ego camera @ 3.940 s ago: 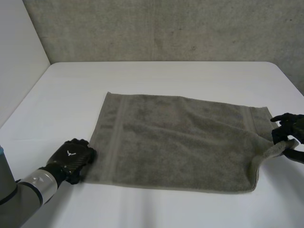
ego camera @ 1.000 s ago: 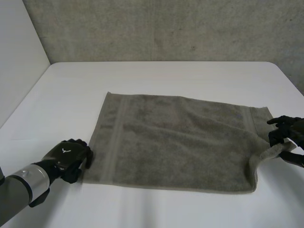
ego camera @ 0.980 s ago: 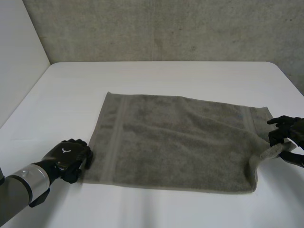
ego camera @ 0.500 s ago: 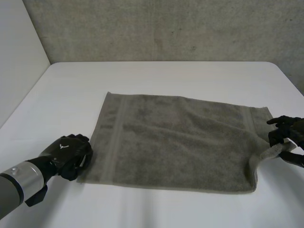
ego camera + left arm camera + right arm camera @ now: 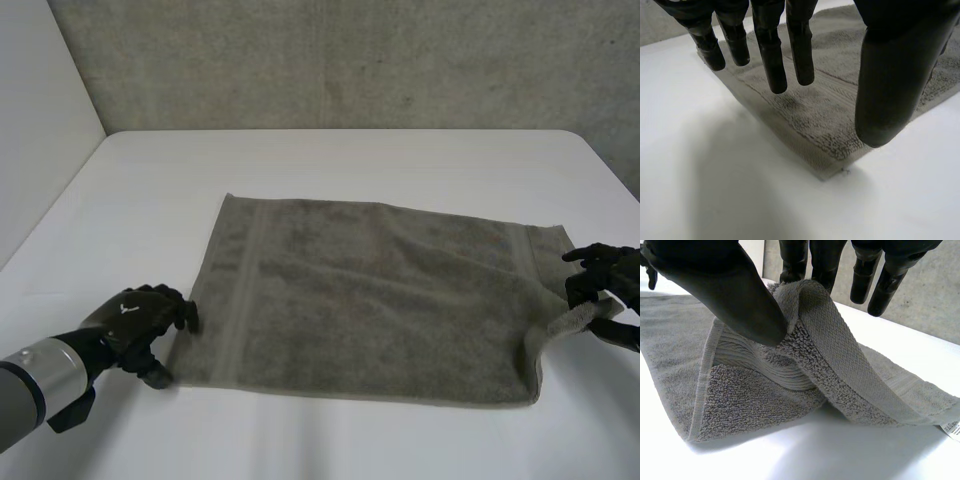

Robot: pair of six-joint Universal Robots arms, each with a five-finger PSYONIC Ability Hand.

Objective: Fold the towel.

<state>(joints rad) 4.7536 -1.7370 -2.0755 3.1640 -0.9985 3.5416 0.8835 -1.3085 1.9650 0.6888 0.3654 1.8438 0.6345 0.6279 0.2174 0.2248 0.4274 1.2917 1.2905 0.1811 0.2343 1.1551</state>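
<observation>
Left hand (image 5: pixel 135 318), at the lower left of the head view, hangs with fingers (image 5: pixel 771 60) loosely straight and thumb apart, gripping nothing, over the near left corner of the towel (image 5: pixel 380 300). At the right edge, slightly higher, the right hand (image 5: pixel 605 282) pinches the towel's near right corner between thumb and fingers, a fold raised off the white table (image 5: pixel 350 160). Elsewhere the towel lies flat across the frame's middle. A grey concrete wall (image 5: pixel 350 60) stands across the top.
</observation>
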